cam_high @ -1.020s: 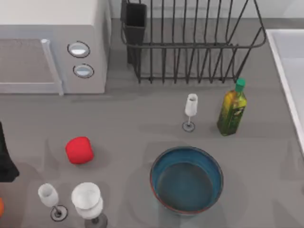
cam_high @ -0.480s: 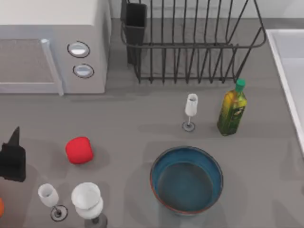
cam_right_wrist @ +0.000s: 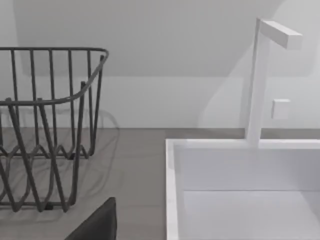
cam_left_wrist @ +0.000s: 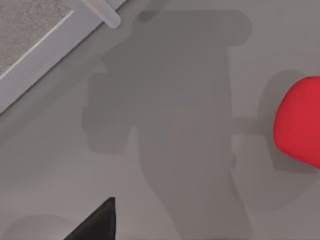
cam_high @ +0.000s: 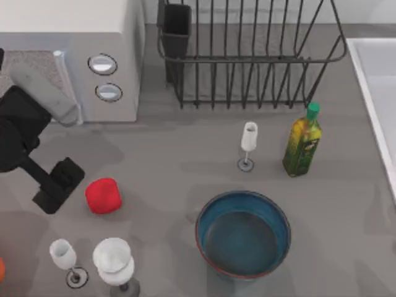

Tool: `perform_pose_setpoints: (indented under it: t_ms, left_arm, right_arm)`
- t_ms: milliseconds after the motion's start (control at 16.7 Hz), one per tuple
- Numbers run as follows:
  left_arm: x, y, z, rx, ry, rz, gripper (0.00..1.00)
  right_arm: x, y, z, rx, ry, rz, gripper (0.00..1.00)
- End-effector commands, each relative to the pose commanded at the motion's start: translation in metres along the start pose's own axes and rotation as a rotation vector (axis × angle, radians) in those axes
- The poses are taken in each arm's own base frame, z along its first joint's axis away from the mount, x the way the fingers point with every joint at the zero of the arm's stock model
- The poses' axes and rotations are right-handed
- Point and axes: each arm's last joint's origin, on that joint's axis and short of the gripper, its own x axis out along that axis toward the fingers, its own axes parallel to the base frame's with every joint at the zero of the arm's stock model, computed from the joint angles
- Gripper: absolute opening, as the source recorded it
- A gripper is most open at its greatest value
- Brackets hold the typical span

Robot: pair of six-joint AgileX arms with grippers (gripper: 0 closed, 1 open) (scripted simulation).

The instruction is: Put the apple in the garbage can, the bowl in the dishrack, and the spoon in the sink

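The apple [cam_high: 103,195] is sitting on the worktop [cam_high: 185,179] near its left side, left of the bowl [cam_high: 243,234]. The left gripper [cam_high: 57,184] is hovering just beside the apple; whether its fingers are open, I cannot tell.

Top view overhead facing down, left wrist close above the apple [cam_left_wrist: 300,120] (shared overhead), right wrist facing the sink [cam_right_wrist: 240,200]
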Motion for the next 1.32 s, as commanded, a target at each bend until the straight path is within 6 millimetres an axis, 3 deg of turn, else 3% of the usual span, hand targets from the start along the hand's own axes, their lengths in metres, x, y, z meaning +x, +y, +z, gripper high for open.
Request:
perform_pose_setpoints:
  t_ms: [240, 540, 1020, 1320]
  left_arm:
    - [0.053, 0.001, 0.043, 0.207, 0.246, -0.199, 1.00]
    - [0.104, -0.010, 0.067, 0.368, 0.431, -0.369, 1.00]
    - [0.113, -0.012, 0.068, 0.389, 0.459, -0.395, 1.00]
    - [0.149, -0.023, 0.050, 0.392, 0.450, -0.391, 1.00]
  right_arm:
    - [0.000, 0.000, 0.000, 0.000, 0.000, 0.000, 1.00]
    - [0.000, 0.000, 0.000, 0.000, 0.000, 0.000, 1.00]
    - [0.000, 0.000, 0.000, 0.000, 0.000, 0.000, 1.00]
    - [0.000, 0.000, 0.000, 0.000, 0.000, 0.000, 1.00]
